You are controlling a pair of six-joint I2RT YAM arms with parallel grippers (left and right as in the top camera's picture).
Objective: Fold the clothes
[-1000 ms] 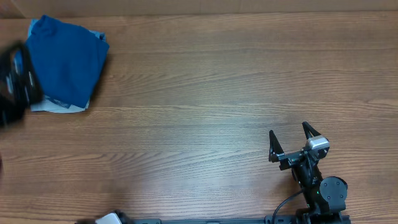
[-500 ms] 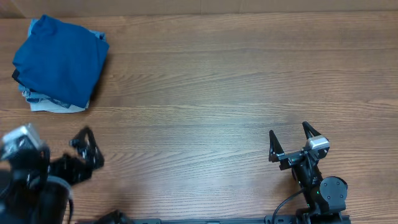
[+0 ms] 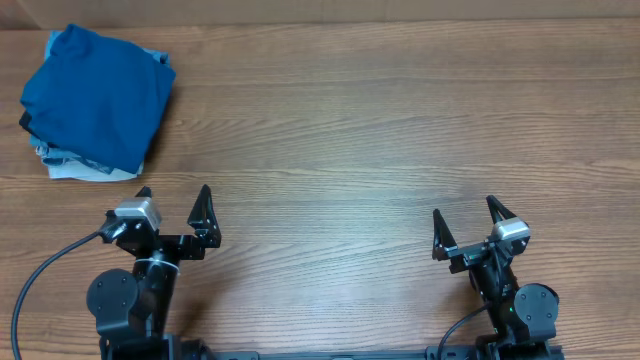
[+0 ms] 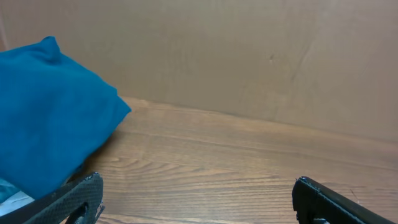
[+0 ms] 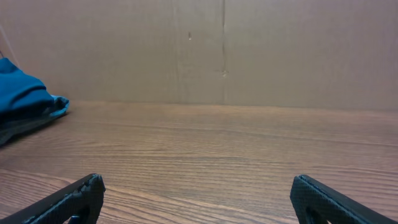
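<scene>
A stack of folded clothes (image 3: 95,100) lies at the table's far left corner, a blue garment on top and pale blue and dark pieces under it. It also shows in the left wrist view (image 4: 50,143) and at the left edge of the right wrist view (image 5: 25,102). My left gripper (image 3: 172,205) is open and empty near the front left, below the stack and apart from it. My right gripper (image 3: 467,222) is open and empty near the front right. Both sets of fingertips frame bare wood in the left wrist view (image 4: 199,193) and the right wrist view (image 5: 196,193).
The wooden table (image 3: 380,130) spreads between the grippers and the far edge. A brown cardboard wall (image 5: 224,50) stands along the table's back edge.
My left arm has swung from the folded stack down to the front left and is still moving, open. The right arm has not moved.
</scene>
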